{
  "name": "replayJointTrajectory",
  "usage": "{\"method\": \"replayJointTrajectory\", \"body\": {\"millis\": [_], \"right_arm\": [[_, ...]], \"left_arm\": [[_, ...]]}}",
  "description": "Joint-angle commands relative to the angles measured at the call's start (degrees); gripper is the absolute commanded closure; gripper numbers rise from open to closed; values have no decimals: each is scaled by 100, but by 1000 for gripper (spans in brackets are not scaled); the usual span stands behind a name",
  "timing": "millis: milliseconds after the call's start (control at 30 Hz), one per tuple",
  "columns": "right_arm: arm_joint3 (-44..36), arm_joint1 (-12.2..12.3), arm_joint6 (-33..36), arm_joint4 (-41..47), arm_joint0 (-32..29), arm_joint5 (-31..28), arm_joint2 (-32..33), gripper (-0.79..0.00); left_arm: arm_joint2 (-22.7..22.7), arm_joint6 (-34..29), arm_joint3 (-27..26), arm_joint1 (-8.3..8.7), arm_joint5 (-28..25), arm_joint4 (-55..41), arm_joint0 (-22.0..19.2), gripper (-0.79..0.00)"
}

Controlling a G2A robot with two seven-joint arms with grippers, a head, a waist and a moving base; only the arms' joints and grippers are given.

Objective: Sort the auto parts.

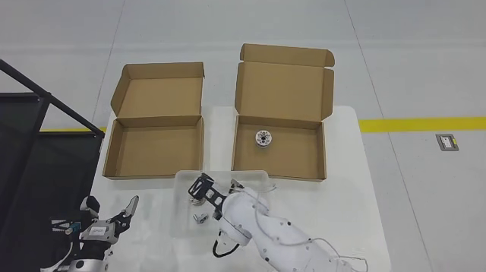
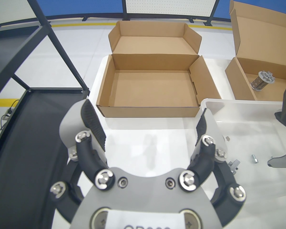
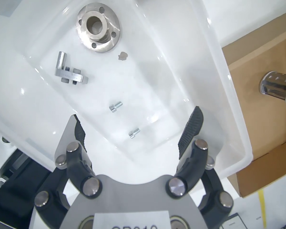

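A clear plastic tray (image 3: 212, 39) holds a round metal flange (image 3: 98, 30), a small bracket with a pin (image 3: 69, 72) and two small bolts (image 3: 115, 107) (image 3: 134, 133). My right gripper (image 3: 138, 120) hangs open just above the tray's bolt end, with nothing between its fingers; in the top view it (image 1: 203, 190) is over the tray (image 1: 182, 177). The left cardboard box (image 1: 154, 147) is empty. The right box (image 1: 304, 158) contains one perforated metal cylinder part (image 1: 263, 137). My left gripper (image 2: 147, 122) stands open and empty near the table's front left corner (image 1: 112, 207).
A black metal rack (image 1: 38, 158) stands right beside the table's left side, close to my left gripper. Both box lids stand open at the back. A small grey chip (image 3: 122, 55) lies in the tray. Bare white tabletop (image 1: 357, 219) lies to the front right.
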Motion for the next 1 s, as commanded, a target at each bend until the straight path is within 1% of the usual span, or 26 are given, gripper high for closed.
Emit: {"method": "replayJointTrajectory", "body": {"millis": [0,67,100,267,300,333,367,400,433,567,600,633,667,800,967], "right_arm": [[57,-42,-224,93,-92,330,38,-785],[109,-98,-285,143,-160,786,78,-785],[123,-127,-297,204,-187,894,77,-785],[262,-290,-29,141,-213,1654,-29,-785],[306,-325,36,105,-207,1751,-75,-739],[373,-360,126,44,-189,1891,-113,-613],[420,-400,194,-5,-167,2009,-156,-591],[474,-438,245,-4,-150,2085,-178,-603],[540,-474,296,21,-125,2128,-188,-610],[866,-611,371,224,8,2325,-115,-576],[938,-645,357,294,49,2345,-87,-529],[1021,-676,345,378,82,2349,-57,-385],[1113,-706,340,457,120,2365,-21,-369],[1502,-830,343,674,268,2405,34,-372],[1900,-976,239,914,400,2387,67,-351]], "left_arm": [[0,0,0,0,0,0,0,-785],[0,0,0,0,0,0,0,-785],[0,0,0,0,0,0,0,-785],[0,0,0,0,0,0,0,-785],[0,0,0,0,0,0,0,-785],[0,0,0,0,0,0,0,-785],[0,0,0,0,0,0,0,-785],[0,0,0,0,0,0,0,-785],[0,0,0,0,0,0,0,-785],[0,0,0,0,0,0,0,-785],[0,0,0,0,0,0,0,-785],[0,0,0,0,0,0,0,-785],[0,0,0,0,0,0,0,-785],[0,0,0,0,0,0,0,-785],[0,0,0,0,0,0,0,-785]]}}
